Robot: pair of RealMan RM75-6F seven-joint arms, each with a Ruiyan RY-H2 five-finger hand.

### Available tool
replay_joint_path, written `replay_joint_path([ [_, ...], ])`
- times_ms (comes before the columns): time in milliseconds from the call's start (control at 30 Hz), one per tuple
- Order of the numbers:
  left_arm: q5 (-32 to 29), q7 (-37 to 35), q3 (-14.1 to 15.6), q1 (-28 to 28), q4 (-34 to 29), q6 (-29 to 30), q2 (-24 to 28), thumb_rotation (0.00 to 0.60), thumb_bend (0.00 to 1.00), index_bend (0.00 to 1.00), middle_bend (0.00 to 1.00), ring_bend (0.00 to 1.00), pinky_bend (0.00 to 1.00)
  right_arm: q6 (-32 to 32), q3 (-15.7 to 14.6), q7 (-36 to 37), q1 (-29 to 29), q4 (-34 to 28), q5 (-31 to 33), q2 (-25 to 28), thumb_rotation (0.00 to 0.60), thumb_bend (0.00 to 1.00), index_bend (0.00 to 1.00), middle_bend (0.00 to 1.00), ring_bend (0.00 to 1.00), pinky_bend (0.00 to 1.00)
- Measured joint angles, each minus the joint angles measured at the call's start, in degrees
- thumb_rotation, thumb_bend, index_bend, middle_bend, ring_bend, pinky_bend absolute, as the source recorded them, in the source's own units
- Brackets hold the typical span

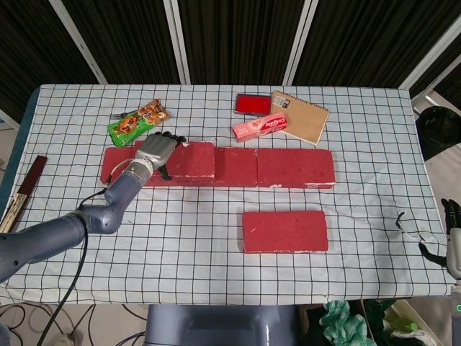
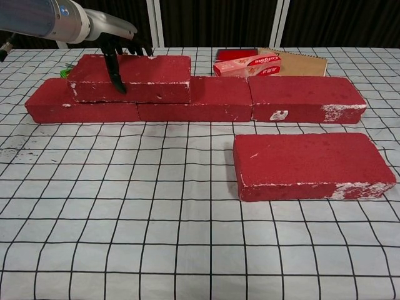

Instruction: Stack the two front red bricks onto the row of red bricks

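Chest view: left hand (image 2: 119,53) grips the stacked brick (image 2: 134,77) on the row of red bricks (image 2: 206,100) — at ten o'clock. Second front brick (image 2: 309,164) lies apart. Right hand (image 1: 452,234) — open and empty in the head view.

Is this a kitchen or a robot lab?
Probably a robot lab: a table with a checked cloth, dark curtains behind, cables on the floor, and red bricks set out for practice.
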Motion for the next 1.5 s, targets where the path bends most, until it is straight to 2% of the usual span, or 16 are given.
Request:
replay_joint_path([
  [300,-0.5,-0.1,0.5,-0.5,-0.5,0.2,0.1,0.600,0.00,0.12,0.14,0.05,0.12,0.3,0.2,0.2,-0.2,-0.2,0.1,0.1,0.600,0.16,0.04,0.04,0.01,0.14],
  [1067,-3.8,1.2,2.1,-2.0,0.0,1.1,-0.8,0.600,0.00,0.11,0.13,0.05,0.12,0.1,0.3,-0.4,0.0,-0.1,0.5,-0.2,0.600,0.16,0.04,0.04,0.01,0.14],
  [1500,-5.7,1.8,2.5,-2.8,-0.8,1.5,-0.7,0.600,0.00,0.08,0.09,0.01,0.08,0.3,0.4,-0.2,-0.1,-0.1,0.7,-0.2,0.600,0.16,0.04,0.04,0.01,0.14],
])
